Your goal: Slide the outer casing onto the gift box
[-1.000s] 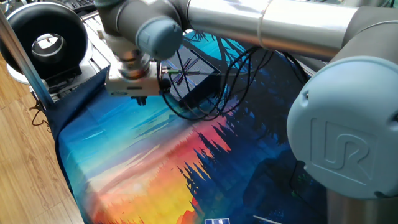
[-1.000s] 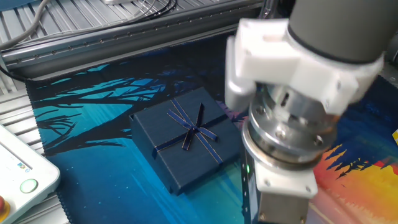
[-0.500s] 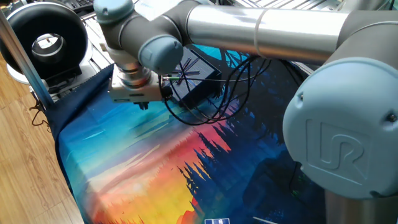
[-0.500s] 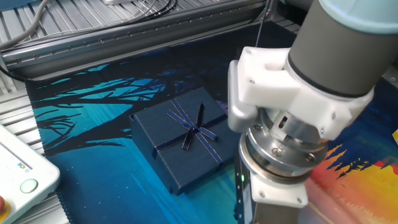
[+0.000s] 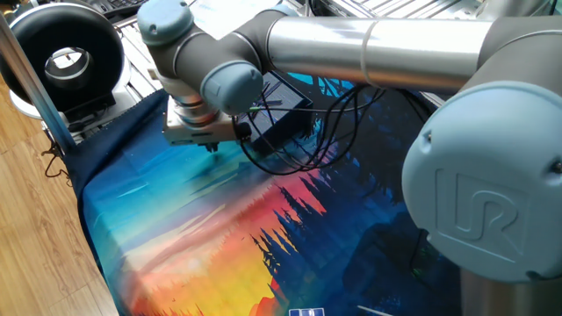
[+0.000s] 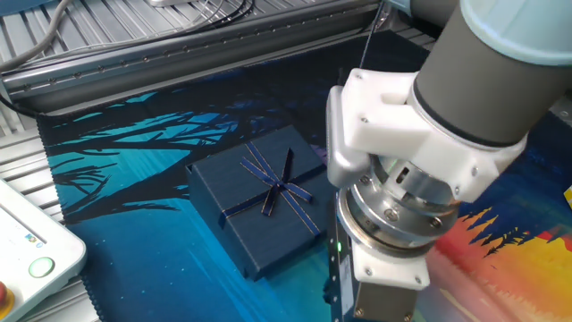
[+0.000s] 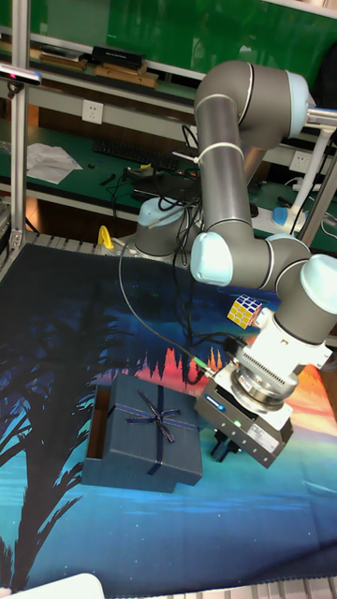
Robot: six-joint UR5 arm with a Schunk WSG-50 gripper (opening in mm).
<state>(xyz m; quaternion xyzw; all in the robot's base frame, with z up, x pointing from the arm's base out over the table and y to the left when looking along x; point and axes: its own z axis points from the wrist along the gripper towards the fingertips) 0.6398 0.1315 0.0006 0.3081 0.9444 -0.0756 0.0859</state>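
The outer casing (image 7: 150, 435), a navy lid with a thin ribbon bow, lies askew on the open gift box; it also shows in the other fixed view (image 6: 268, 192) and behind cables in one fixed view (image 5: 285, 92). A brown-rimmed edge of the gift box (image 7: 96, 421) sticks out from under the casing's left end in the tall view. My gripper (image 7: 223, 449) hangs low just right of the casing, apart from it. Its dark fingers look shut on nothing, seen as one stub in one fixed view (image 5: 211, 146). In the other fixed view the fingertips are out of frame.
A Rubik's cube (image 7: 245, 310) lies on the mat behind the arm. Black cables (image 5: 299, 149) loop from the wrist over the casing. A black round device (image 5: 61, 53) stands off the mat's corner. A white button box (image 6: 27, 255) sits beside the mat, metal rails (image 6: 179, 36) behind.
The gripper has moved down and a little closer to the casing's side. The casing and gift box have not moved.
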